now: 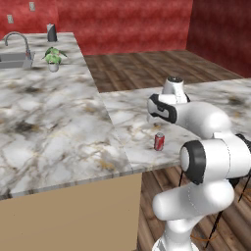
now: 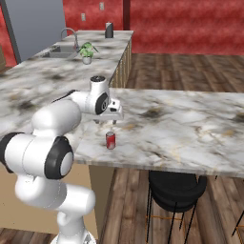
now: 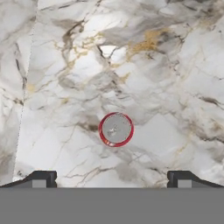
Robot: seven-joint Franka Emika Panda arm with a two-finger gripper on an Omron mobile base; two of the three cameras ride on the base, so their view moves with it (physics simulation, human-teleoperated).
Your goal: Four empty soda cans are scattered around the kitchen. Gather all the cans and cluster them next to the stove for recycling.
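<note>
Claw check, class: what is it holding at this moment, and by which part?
Nothing. The claw is open above the upright red soda can on the marble counter, not touching it.

- Tabletop [image 1: 59, 122]: white-grey marble with gold veining, L-shaped, over beige cabinet sides.
- Red soda can [image 1: 159, 141]: upright, near the front edge.
- Potted plant [image 1: 54, 58]: just beside the sink [image 1: 13, 60].
- Dark canister [image 1: 51, 33]: far end.
</note>
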